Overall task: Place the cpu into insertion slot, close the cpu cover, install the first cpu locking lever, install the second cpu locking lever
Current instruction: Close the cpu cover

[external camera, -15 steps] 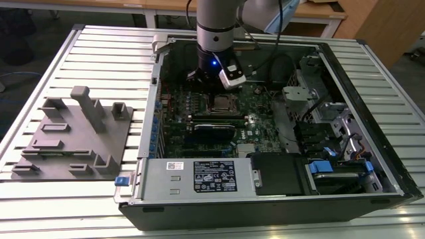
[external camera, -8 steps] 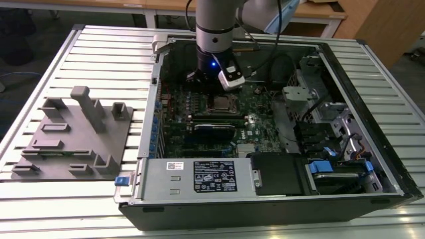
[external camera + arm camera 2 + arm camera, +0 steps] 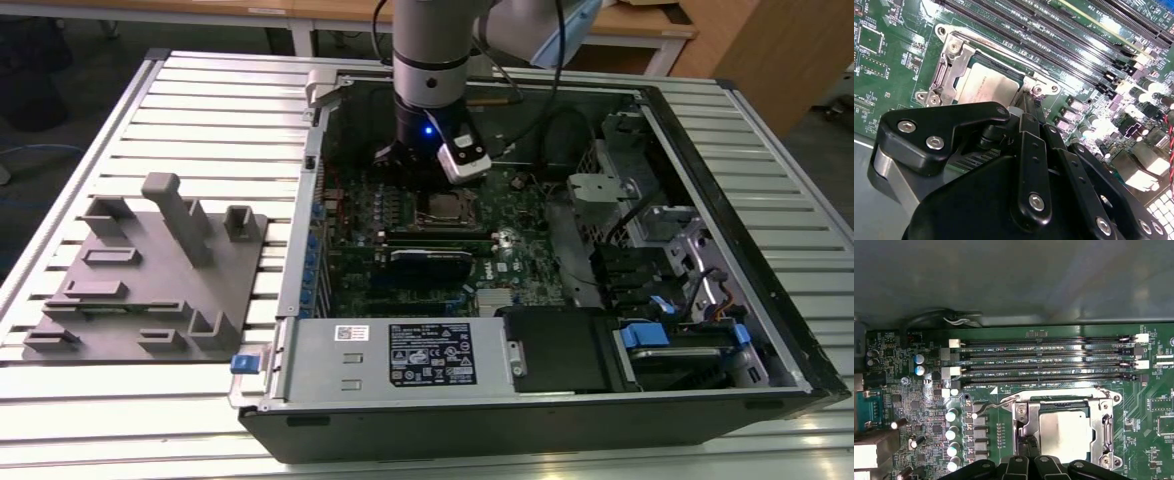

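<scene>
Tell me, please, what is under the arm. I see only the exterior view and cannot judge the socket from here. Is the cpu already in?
Observer: Yes. In both wrist views the cpu lies flat in the insertion slot, metal top up.
Operator: And the cpu cover?
Observer: The cpu cover is down, and its window frames the chip.
Operator: Where exactly is the gripper?
Observer: In the second wrist view the gripper is at the socket's edge, beside a corner screw.
</scene>
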